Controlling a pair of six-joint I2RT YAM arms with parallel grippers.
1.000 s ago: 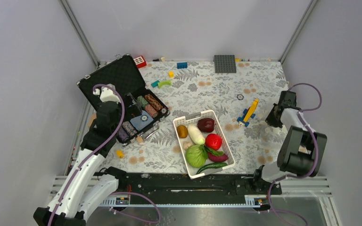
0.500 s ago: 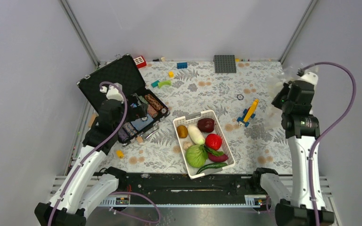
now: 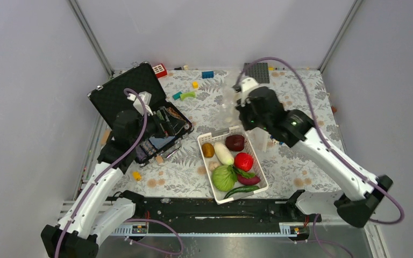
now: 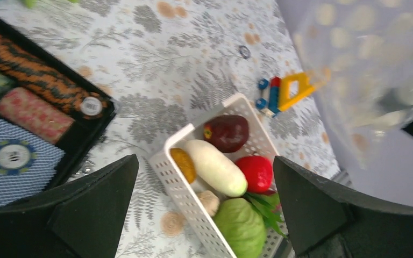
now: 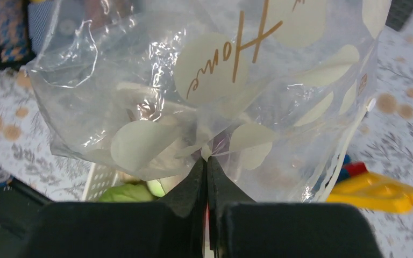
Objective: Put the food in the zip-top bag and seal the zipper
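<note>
The food lies in a white basket: cabbage, tomato, radish, dark-red bulb, brown oval, long green pepper. The zip-top bag, clear with cream dots and gold lettering, hangs crumpled above the basket's far end. My right gripper is shut on a fold of it. In the top view the bag is a faint blur by the right gripper. I cannot make out the zipper. My left gripper is open and empty, over the case's edge, left of the basket.
An open black case with poker chip rolls sits at the left. A yellow and blue toy lies right of the basket. A grey baseplate and loose bricks are along the back edge.
My right arm has swung from the table's right edge to the middle, carrying the bag over the basket's far end. The left gripper has shifted slightly right over the case.
</note>
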